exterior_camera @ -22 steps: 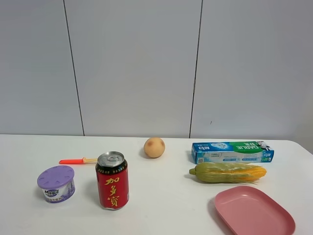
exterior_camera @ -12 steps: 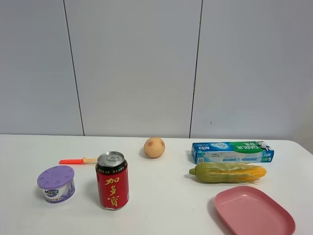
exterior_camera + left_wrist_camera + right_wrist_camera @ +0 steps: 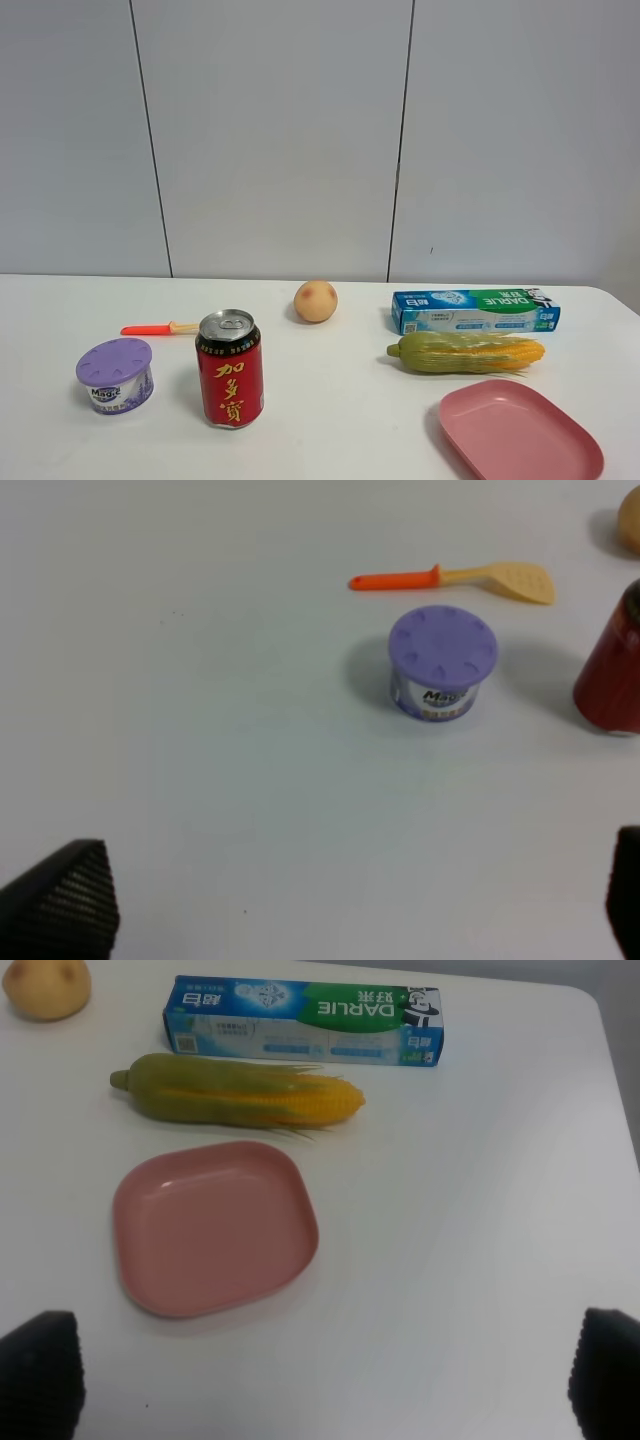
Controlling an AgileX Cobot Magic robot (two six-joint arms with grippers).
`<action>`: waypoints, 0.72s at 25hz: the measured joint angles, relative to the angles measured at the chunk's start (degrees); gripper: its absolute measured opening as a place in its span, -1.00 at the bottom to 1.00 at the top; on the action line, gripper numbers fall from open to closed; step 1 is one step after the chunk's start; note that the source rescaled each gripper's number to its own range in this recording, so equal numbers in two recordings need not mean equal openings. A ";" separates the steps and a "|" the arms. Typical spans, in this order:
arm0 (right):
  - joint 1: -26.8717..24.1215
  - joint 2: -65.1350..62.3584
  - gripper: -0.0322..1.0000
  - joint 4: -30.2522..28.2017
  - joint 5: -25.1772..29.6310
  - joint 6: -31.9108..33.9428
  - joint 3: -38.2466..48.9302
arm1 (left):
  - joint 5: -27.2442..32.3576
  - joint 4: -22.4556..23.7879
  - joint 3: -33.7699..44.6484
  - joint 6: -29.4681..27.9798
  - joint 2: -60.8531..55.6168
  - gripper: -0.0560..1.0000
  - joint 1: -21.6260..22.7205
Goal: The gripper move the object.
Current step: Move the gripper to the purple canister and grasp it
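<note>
Both the left pincer (image 3: 340,920) and the right pincer (image 3: 320,1380) hang with jaws wide apart over the desk (image 3: 330,410), the purple-lidded tub (image 3: 115,375) standing free near the red can (image 3: 230,368).

The left tool (image 3: 344,895) hangs above the worktop (image 3: 200,730) with jaws wide apart; the right tool (image 3: 324,1375) hangs above it likewise.

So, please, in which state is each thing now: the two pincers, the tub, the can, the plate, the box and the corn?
Left pincer: open, holding nothing.
Right pincer: open, holding nothing.
Purple tub: upright, lid on, not gripped.
Red can: upright.
Pink plate: empty.
Toothpaste box: lying flat.
Corn: lying on its side, husk partly on.
</note>
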 joint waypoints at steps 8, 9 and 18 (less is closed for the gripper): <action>0.00 0.00 1.00 0.00 0.00 0.00 0.00 | -2.51 -0.28 -5.94 -0.73 16.79 1.00 0.00; 0.00 0.00 1.00 0.00 0.00 0.00 0.00 | -3.40 -0.28 -7.69 -0.73 20.57 1.00 0.00; 0.00 0.00 1.00 0.00 0.00 0.00 0.00 | -12.59 -0.84 -23.26 0.21 52.66 1.00 0.00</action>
